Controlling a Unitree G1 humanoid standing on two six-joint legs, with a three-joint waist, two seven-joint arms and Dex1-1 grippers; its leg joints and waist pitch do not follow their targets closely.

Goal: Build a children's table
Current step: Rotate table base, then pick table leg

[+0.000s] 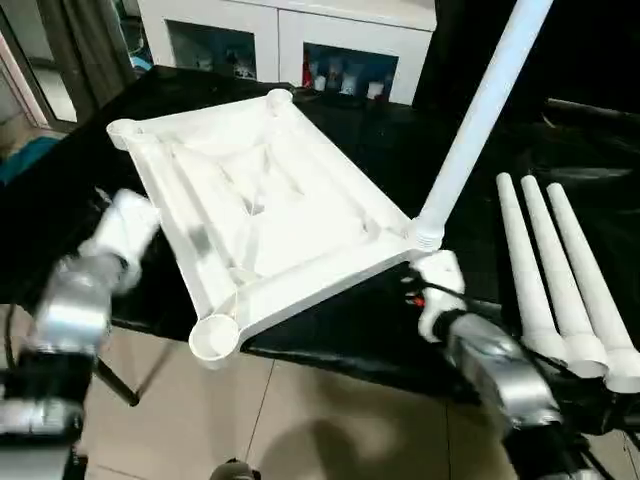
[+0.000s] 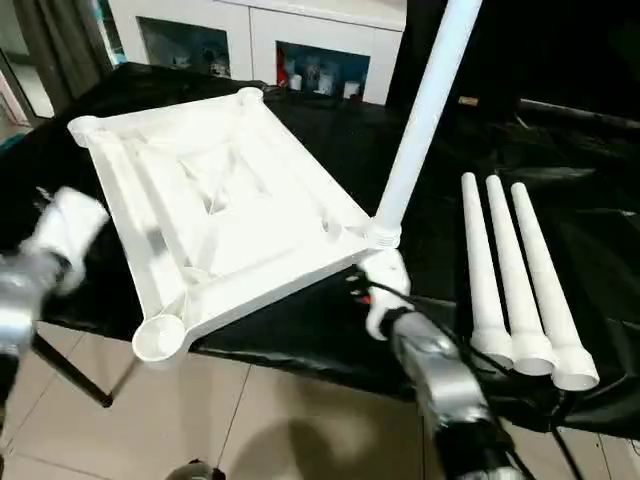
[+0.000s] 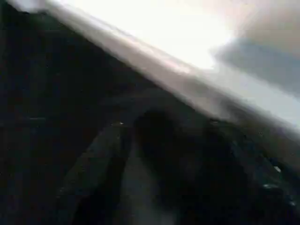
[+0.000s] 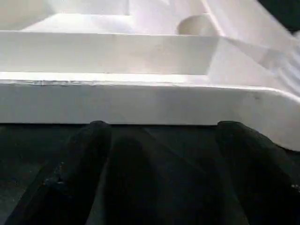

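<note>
Tabletop (image 1: 262,215) lies ribs-up at frame centre on the black table (image 1: 70,190), sockets exposed; 1 leg (image 1: 478,120) stands in its right corner, 3 legs (image 1: 562,275) wait lower right. Right gripper (image 4: 159,129) gapes empty at the rim; left gripper (image 3: 161,124) unreadable.

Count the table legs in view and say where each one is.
4. One leg stands in the tabletop's right corner socket. Three loose legs lie side by side on the black cloth to its right. More may be hidden.
</note>
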